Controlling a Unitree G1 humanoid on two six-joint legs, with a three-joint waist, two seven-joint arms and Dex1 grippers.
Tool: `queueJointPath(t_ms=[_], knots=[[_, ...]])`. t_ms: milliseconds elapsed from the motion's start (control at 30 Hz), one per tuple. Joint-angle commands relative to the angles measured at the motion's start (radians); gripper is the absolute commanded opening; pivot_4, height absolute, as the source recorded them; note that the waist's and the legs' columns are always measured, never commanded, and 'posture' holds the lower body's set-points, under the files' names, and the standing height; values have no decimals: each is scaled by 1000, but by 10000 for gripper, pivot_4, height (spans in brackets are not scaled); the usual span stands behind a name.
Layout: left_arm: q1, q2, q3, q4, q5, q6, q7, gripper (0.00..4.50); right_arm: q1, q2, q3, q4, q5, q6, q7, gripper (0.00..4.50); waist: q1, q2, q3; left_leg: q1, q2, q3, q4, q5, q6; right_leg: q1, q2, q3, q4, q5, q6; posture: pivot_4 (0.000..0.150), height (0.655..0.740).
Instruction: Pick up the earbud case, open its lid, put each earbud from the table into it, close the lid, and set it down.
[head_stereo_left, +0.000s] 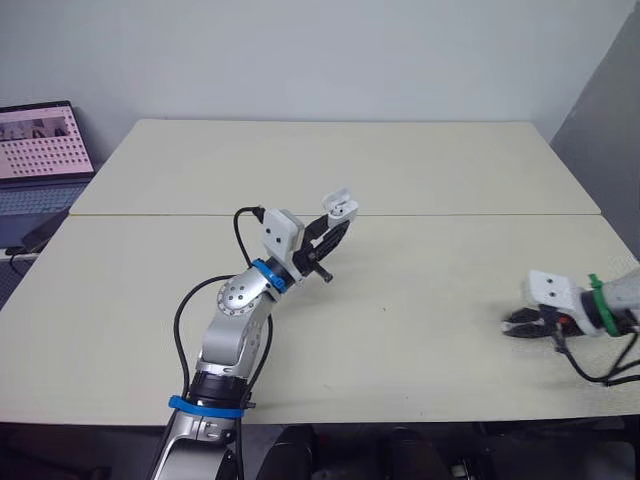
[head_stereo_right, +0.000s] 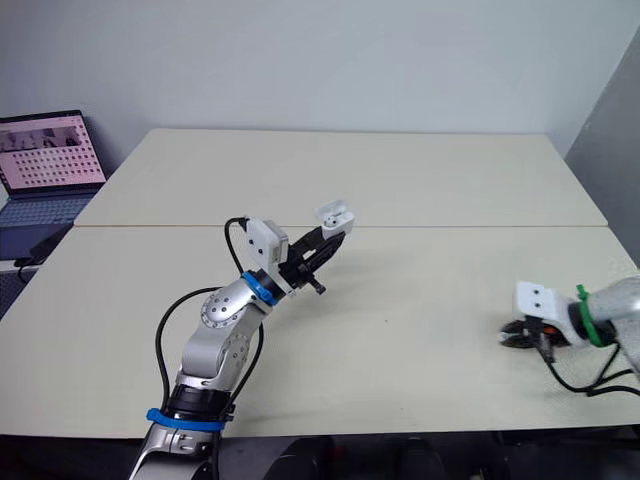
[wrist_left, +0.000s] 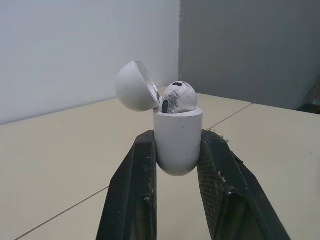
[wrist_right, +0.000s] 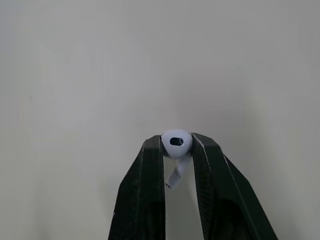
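Cream table (head_stereo_left: 400, 160), seam across it, open laptop (head_stereo_left: 40, 150) off its left edge, perhaps showing a grid

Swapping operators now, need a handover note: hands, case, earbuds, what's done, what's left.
Left hand: shut on the case, held up over the middle of the table, lid open.
Right hand: shut on the second earbud, pinched by its head, low near the table's right side.
Done: case picked up, lid opened, first earbud sitting in the case.
Left: put the second earbud in, close the lid, set the case down.
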Motion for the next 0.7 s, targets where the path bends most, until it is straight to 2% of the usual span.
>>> queueJointPath(t_ms=[33, 167, 300, 467, 700], knots=[[-25, -14, -5, -21, -65, 18, -47, 7450, -115, 110, -141, -200, 200, 255, -176, 4110, 1, 0, 0, 0, 0, 0, 0, 0, 0, 0, 0, 0, 0, 1, -1, 1500, 7400], [-32, -14, -21, -42, -119, 85, -98, 7450, -258, 347, -246, -359, 386, 483, -475, 4110, 4, 0, 0, -1, 0, -2, 0, 0, 0, -1, 0, -1, 0, 1, -2, 1500, 7400], [-45, -3, -28, -64, -166, 145, -142, 7450, -288, 493, -262, -459, 471, 581, -641, 4110, 11, 0, 0, -3, -2, -10, -1, 0, 0, -1, 0, -3, 0, 1, -2, 1500, 7400], [-81, 7, -23, -67, -203, 197, -167, 7450, -285, 553, -222, -478, 479, 584, -718, 4110, 9, 0, 0, -4, -3, -10, -1, 0, 0, -2, 0, -4, 1, 1, -2, 1500, 7400], [-101, 11, -22, -64, -210, 210, -179, 7450, -278, 558, -178, -437, 454, 528, -727, 4110, -2, 0, 0, -3, -2, -10, -1, 0, 0, -2, 0, -4, 2, 1, -2, 1500, 7400]])
